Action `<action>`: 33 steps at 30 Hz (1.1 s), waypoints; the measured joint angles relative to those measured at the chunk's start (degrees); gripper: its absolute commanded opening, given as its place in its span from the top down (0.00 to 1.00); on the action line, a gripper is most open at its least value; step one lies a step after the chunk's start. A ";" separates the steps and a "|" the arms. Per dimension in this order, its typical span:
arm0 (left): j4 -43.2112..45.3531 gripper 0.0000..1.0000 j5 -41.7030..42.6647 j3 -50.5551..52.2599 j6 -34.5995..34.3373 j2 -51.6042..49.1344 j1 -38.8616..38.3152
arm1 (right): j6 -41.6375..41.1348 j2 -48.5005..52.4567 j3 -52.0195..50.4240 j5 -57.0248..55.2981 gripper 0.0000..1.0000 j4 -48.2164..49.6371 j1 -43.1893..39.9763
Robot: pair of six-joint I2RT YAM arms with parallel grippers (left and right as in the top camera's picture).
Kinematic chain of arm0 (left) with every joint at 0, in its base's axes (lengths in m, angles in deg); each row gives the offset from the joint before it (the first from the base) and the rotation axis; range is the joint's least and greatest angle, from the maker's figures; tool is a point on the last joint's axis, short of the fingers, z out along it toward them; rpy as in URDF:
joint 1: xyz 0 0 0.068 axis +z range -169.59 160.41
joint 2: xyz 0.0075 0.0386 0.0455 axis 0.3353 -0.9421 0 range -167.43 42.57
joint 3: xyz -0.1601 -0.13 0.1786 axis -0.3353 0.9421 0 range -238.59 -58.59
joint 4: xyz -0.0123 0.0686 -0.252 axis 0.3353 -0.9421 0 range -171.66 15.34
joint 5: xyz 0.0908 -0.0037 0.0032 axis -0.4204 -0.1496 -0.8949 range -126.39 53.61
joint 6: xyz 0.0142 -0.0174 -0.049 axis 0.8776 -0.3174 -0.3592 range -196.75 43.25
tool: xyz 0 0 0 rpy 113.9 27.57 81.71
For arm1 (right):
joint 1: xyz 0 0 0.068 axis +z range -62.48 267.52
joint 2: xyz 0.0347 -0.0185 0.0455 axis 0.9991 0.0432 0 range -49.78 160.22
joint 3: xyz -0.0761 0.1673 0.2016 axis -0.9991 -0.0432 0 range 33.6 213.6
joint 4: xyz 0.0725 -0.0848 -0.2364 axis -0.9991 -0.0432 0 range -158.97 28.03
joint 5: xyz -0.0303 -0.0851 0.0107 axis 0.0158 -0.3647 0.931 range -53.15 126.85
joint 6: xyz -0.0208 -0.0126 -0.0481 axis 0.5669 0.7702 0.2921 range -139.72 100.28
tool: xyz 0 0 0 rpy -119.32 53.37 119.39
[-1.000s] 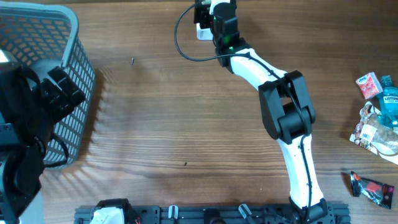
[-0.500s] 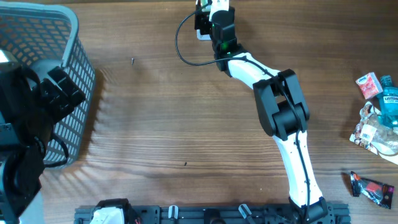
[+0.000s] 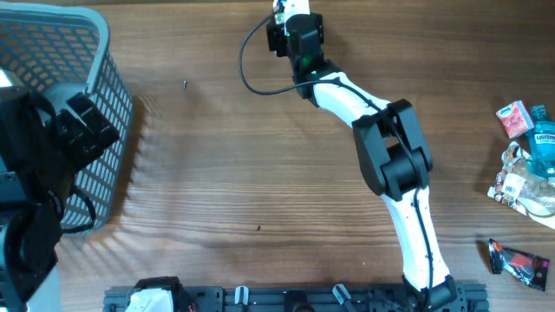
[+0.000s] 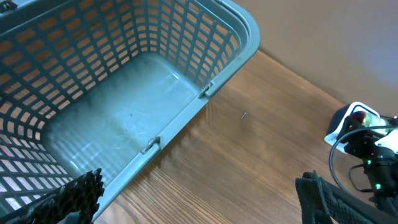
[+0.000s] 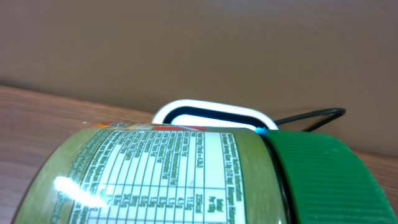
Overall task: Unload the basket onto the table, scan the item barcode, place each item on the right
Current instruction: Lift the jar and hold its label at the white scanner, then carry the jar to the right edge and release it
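A jar with a green lid and a nutrition label fills the right wrist view, lying sideways close to the camera. Just behind it stands the white, black-faced scanner, with a cable running off to the right. My right gripper is stretched to the table's far edge and holds the jar. Its fingers are hidden in its own view. The left wrist view shows the scanner at the right. My left gripper hangs open and empty over the basket's near corner.
A grey mesh basket stands at the far left, empty inside. At the right edge lie a pink box, a blue bottle, a clear bag and a dark packet. A small screw lies near the basket.
The right arm has come down a little toward the table, carrying the jar. The left arm has not moved.
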 measured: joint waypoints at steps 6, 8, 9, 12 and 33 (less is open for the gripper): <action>0.02 0.00 -0.02 0.00 0.02 0.00 0.00 | 0.33 -11.43 0.02 -2.95 0.21 -11.93 0.20; 0.00 0.00 0.00 0.00 0.02 0.00 0.00 | -0.33 -16.13 0.11 -5.90 0.21 -18.21 0.11; 0.04 0.00 0.00 0.00 0.02 0.00 0.00 | -1.25 -18.64 0.22 -7.23 0.21 -22.10 0.00; 0.00 0.00 0.00 0.00 0.02 0.00 0.00 | -5.44 -22.58 0.63 -9.05 0.21 -33.27 -1.01; 0.02 0.00 -0.02 0.00 0.00 0.00 0.00 | -29.57 -24.00 -18.91 -10.38 0.18 -60.57 -44.39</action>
